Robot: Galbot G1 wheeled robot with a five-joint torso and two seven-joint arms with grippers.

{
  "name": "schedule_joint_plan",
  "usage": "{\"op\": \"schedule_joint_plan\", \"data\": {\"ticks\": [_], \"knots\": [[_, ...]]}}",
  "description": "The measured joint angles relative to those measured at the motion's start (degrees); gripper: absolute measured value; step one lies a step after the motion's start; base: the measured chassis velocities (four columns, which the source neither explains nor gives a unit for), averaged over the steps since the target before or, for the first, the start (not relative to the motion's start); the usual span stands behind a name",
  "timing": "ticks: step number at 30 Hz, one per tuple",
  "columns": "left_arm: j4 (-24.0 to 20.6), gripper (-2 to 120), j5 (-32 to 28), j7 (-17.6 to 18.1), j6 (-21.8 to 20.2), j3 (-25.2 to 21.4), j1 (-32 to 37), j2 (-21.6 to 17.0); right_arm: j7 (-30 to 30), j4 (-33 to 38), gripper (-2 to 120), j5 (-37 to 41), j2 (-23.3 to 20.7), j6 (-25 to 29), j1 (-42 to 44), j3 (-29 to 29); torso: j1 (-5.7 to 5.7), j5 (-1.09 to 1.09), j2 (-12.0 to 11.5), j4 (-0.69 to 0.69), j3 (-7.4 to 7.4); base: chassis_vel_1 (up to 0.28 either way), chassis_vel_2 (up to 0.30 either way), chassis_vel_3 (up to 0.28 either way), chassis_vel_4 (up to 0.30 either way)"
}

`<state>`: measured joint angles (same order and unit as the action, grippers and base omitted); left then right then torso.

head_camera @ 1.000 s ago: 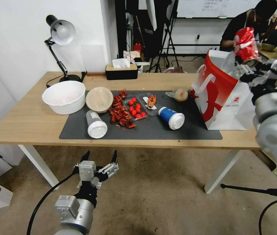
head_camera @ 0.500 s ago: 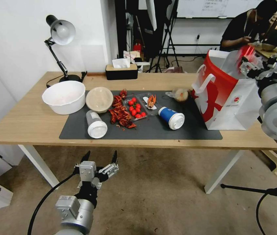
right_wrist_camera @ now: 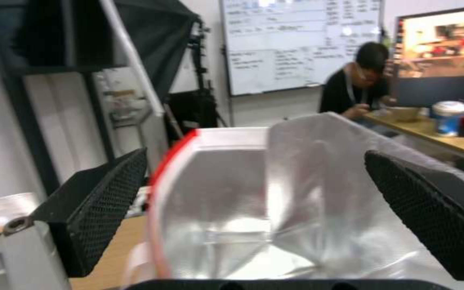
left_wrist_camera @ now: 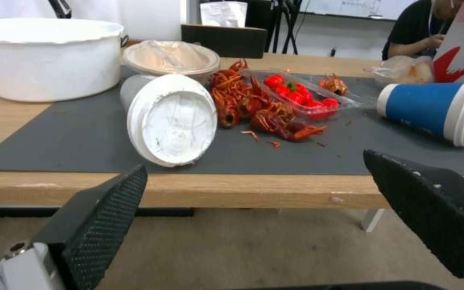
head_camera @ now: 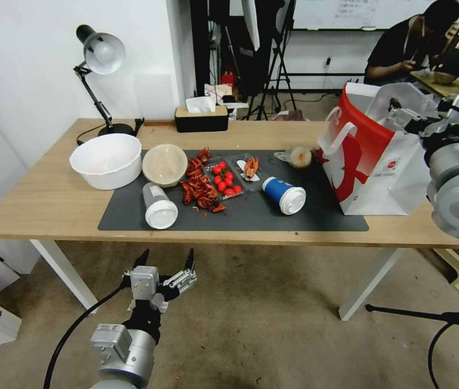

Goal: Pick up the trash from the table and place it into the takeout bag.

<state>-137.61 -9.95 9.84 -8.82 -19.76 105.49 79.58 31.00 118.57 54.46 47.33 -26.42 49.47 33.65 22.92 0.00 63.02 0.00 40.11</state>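
The red and white takeout bag [head_camera: 370,156] stands upright at the table's [head_camera: 35,205] right end. My right gripper [head_camera: 402,114] hovers at the bag's open mouth, open, nothing between its fingers. The right wrist view looks down into the takeout bag's [right_wrist_camera: 232,201] silver lining past that gripper [right_wrist_camera: 254,155]. On the dark mat lie a blue paper cup [head_camera: 284,195], a grey lidded cup [head_camera: 159,205], a beige bowl [head_camera: 164,164] and a small clear bag [head_camera: 297,156]. My left gripper [head_camera: 167,254] waits open, in front of the table edge, facing the lidded cup [left_wrist_camera: 170,119].
A big white bowl [head_camera: 106,159], a desk lamp [head_camera: 100,54] and a tissue box [head_camera: 201,118] stand at the table's back left. Red crayfish shells [head_camera: 200,189] and a clear tray of tomatoes [head_camera: 225,178] lie mid-mat. A tripod leg [head_camera: 429,316] crosses the floor at the right.
The right gripper opened at the bag's mouth. The crushed red can it held has left its fingers. The left arm has not moved.
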Motion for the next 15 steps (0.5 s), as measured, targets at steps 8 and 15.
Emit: {"op": "schedule_joint_plan", "data": {"ticks": [8, 15], "knots": [[-0.02, 100, -0.01, -0.02, 0.16, -0.1, -0.02, 0.07, -8.88, 5.94, 100, -2.83, 0.6, 5.13, 6.54, 0.46, -0.01, 0.0, 0.0, 0.0, 0.0, 0.0, 0.0, 0.0, 0.0], [-0.07, 100, -0.06, -0.38, 0.28, -0.14, -0.14, 0.01, -16.04, 10.05, 100, -8.48, 0.6, 6.66, 12.91, 1.19, 0.0, -0.01, 0.01, 0.0, 0.0, 0.0, 0.0, 0.0, 0.0]]}}
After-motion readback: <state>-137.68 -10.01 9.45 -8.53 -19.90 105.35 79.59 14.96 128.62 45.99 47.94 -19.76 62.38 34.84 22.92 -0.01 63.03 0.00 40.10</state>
